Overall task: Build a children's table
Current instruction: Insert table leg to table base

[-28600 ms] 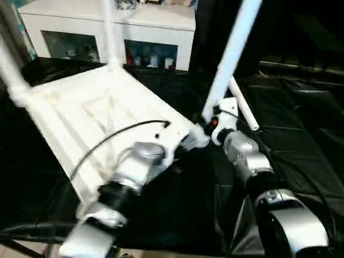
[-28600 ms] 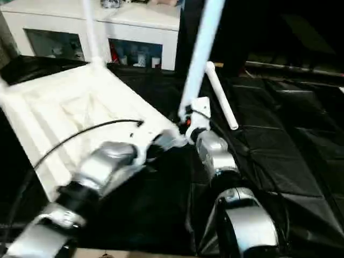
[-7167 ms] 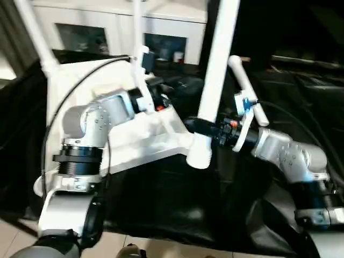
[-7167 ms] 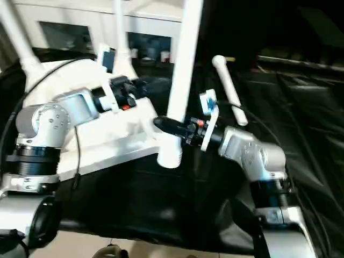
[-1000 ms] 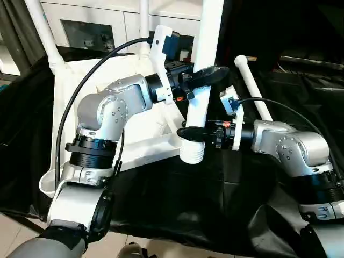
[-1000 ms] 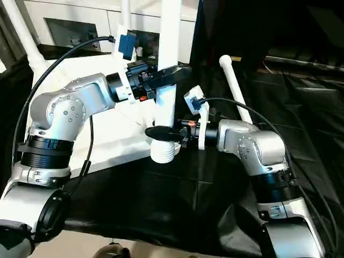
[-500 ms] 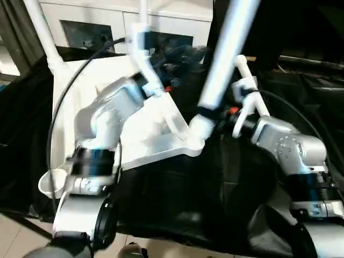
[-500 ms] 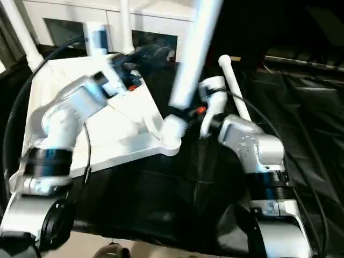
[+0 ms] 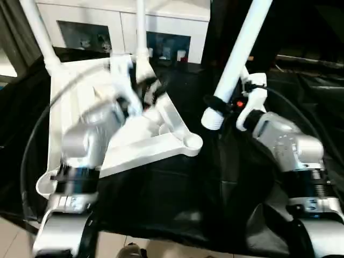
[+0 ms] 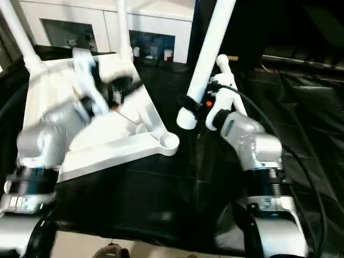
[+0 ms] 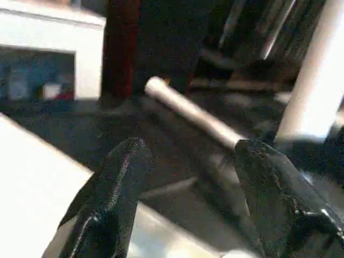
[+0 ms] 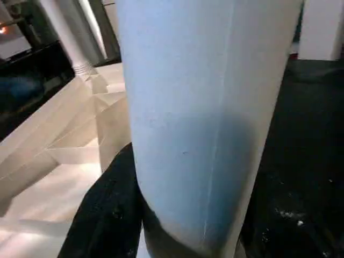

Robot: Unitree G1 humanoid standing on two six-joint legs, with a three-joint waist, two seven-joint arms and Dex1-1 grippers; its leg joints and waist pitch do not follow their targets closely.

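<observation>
The children's table top (image 9: 80, 107) lies upside down on black cloth, ribbed side up. Two white legs (image 9: 141, 32) stand in its far corners. The near right corner socket (image 9: 192, 142) is empty. My right gripper (image 9: 217, 105) is shut on a third leg (image 9: 239, 48). That leg tilts up to the right, and its lower end hangs just right of the empty socket. In the right wrist view the leg (image 12: 204, 107) sits between the black fingers (image 12: 110, 209). My left gripper (image 11: 193, 148) is open over the table top, holding nothing. Another leg (image 11: 188, 113) lies on the cloth behind.
A white cabinet with glass doors (image 9: 161, 21) stands behind the work. Black cloth (image 9: 177, 199) covers the surface, and its front edge drops to the floor at the lower left. A black cable (image 9: 37, 134) loops from my left arm.
My left gripper let go of the leg and pulled back left over the table top. The right gripper tilted the leg and shifted its lower end right of the corner socket.
</observation>
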